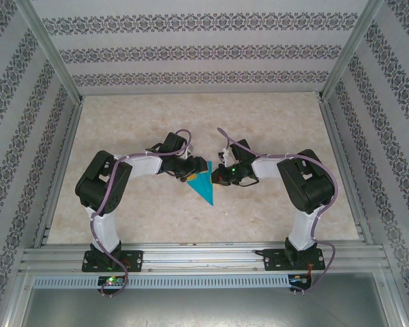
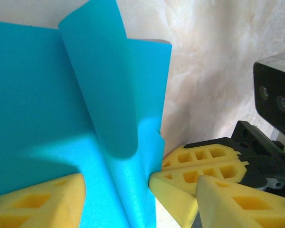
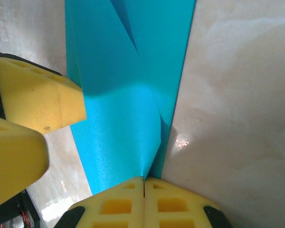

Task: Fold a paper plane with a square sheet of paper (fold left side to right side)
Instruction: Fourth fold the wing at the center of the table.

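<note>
The teal sheet of paper (image 1: 204, 187) lies folded into a pointed wedge on the table between the two arms. My left gripper (image 1: 193, 168) stands open at its upper left. In the left wrist view (image 2: 140, 190) the yellow pads straddle the paper (image 2: 38, 95), where one flap curls up off the flat layer. My right gripper (image 1: 217, 174) is shut at the paper's right side. In the right wrist view (image 3: 143, 183) a raised fold of the paper (image 3: 118, 118) runs into the seam between its pads. The right gripper's fingers (image 2: 204, 166) touch the paper's edge, and the left gripper's fingers (image 3: 33, 95) hover over its far edge.
The marbled tabletop (image 1: 191, 122) extends behind and to both sides of the arms. Aluminium rails (image 1: 191, 255) run along the near edge, and patterned walls enclose the cell. The right wrist's camera housing (image 2: 275, 90) sits close beside my left gripper.
</note>
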